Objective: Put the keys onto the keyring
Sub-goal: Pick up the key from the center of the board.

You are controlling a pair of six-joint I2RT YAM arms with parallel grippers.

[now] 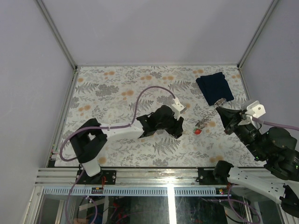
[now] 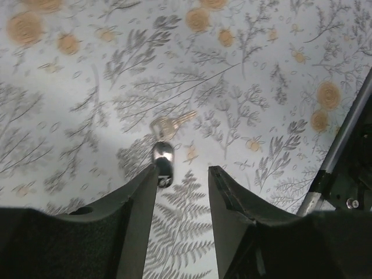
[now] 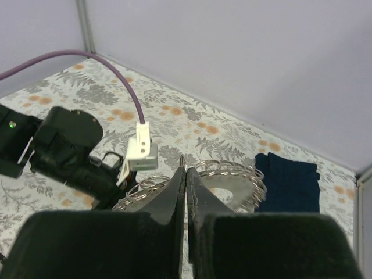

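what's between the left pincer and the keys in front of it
Nothing. The left wrist view shows the keys lying beyond the fingertips of the part-open left pincer, with only bare floral table around them.

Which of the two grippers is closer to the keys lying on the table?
Left. The left gripper hovers part open above the table, its fingertips still short of the keys. The right gripper is off to the side, pinched shut at the keyring.
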